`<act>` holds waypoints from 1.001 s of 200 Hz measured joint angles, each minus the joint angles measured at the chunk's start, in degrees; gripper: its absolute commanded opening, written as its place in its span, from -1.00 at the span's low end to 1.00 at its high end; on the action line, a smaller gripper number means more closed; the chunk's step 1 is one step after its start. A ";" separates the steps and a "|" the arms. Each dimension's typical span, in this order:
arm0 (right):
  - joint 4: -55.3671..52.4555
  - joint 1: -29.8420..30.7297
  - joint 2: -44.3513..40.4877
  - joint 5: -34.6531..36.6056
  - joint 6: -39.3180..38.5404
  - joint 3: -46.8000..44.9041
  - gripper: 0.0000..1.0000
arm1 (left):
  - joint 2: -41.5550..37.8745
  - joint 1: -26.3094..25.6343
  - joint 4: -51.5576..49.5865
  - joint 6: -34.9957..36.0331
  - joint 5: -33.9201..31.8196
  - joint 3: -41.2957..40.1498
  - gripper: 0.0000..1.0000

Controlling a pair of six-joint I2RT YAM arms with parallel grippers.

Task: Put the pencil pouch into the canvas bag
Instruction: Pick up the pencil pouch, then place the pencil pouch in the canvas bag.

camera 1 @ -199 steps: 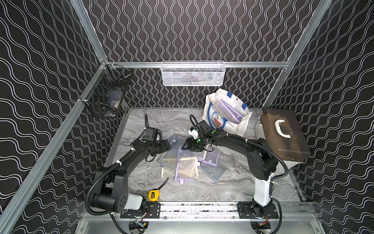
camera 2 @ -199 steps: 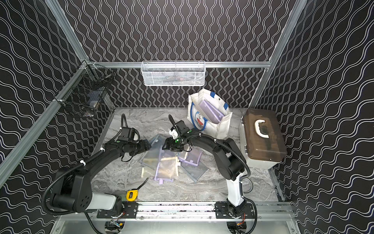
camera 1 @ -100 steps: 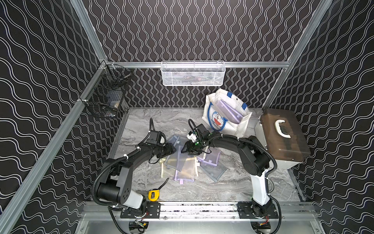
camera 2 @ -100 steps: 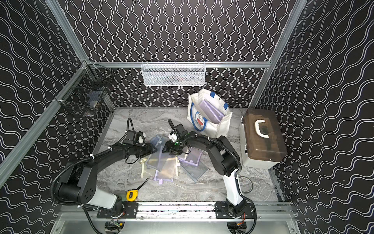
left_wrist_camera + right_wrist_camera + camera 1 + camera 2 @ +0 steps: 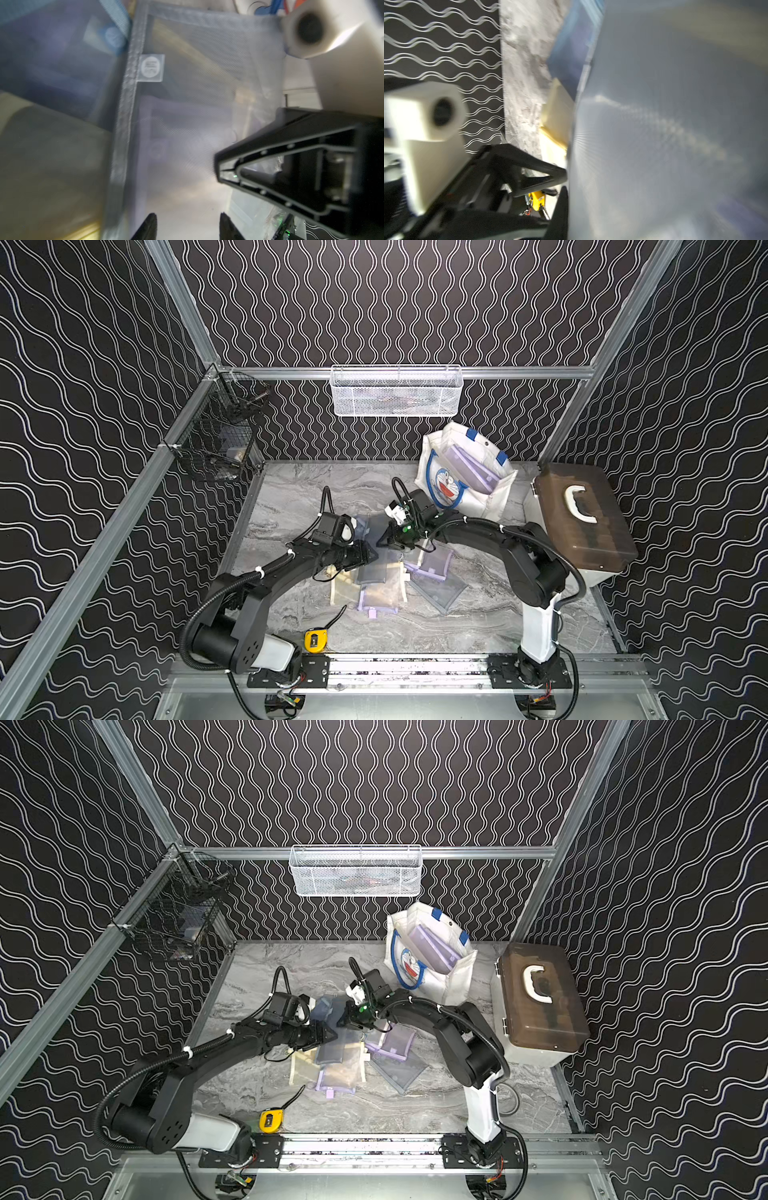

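**A:** Grey marbled bench [image 5: 478,626], black walls with wavy lines all round. Where is your pencil pouch [image 5: 374,572]?

**B:** It is the grey mesh one at the centre of the frame in both top views. It sits over the other pouches [image 5: 380,597], yellow and purple, between your two hands.

**A:** What is your right hand [image 5: 381,542] doing?

**B:** It is clamped on the pouch's mesh. In the left wrist view you can see its jaws meeting at a point on the fabric.

**A:** And your left hand [image 5: 188,226]?

**B:** Its fingertips stand well apart, and the mesh is spread just ahead of them.

**A:** Where is the canvas bag [image 5: 494,499]?

**B:** It stands upright, upper right of centre, near the back wall. Its mouth is open and there are purple pouches [image 5: 469,466] inside. Your grey pouch is apart from it.
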 measured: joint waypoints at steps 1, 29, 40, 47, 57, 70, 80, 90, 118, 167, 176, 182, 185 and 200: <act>-0.09 0.00 -0.13 0.04 -0.11 0.02 -1.00 | -0.11 0.00 -0.04 -0.04 -0.02 0.02 0.15; -5.14 -0.02 -5.92 2.71 -4.39 0.11 -1.00 | -5.31 -0.04 -3.61 1.20 -2.01 2.25 0.42; -7.96 -0.02 -8.33 4.20 -6.36 0.55 -1.00 | -7.63 -0.04 -5.05 1.77 -3.13 3.10 0.54; -9.92 -0.04 -9.77 5.40 -7.93 1.25 -1.00 | -8.90 -0.04 -6.10 2.45 -3.74 3.63 0.60; -13.44 -0.26 -11.45 7.17 -10.19 3.06 -1.00 | -9.97 -0.04 -7.54 3.02 -4.70 4.28 0.70; -18.43 -0.90 -13.03 9.79 -13.75 6.88 -1.00 | -10.71 -0.04 -9.11 3.61 -5.77 4.85 0.85; -22.75 -2.01 -13.79 12.00 -16.83 10.75 -1.00 | -10.91 -0.04 -10.05 4.11 -6.16 5.01 0.93; -27.04 -3.54 -14.14 14.60 -19.93 15.17 -1.00 | -10.93 -0.09 -10.64 4.11 -6.34 5.01 0.98; -38.07 -8.79 -14.10 21.92 -27.63 27.71 -1.00 | -10.36 -1.14 -10.91 4.07 -6.93 5.53 0.98; -48.83 -16.09 -11.56 36.44 -38.86 48.06 -1.00 | -7.37 -6.21 -8.63 3.87 -7.08 8.04 0.98; -48.85 -17.64 -11.32 39.04 -40.74 49.64 -1.00 | -6.64 -7.52 -8.22 3.08 -6.97 8.26 0.98; -48.83 -18.47 -11.04 41.40 -42.01 50.51 -1.00 | -6.29 -8.41 -8.11 2.91 -6.86 8.61 0.98; -48.83 -18.84 -10.82 42.34 -42.69 50.93 -1.00 | -6.12 -9.03 -8.13 2.93 -6.75 8.92 0.98; -48.35 -19.98 -9.22 45.40 -46.07 52.61 -1.00 | -5.90 -10.99 -7.58 3.26 -5.73 10.25 0.98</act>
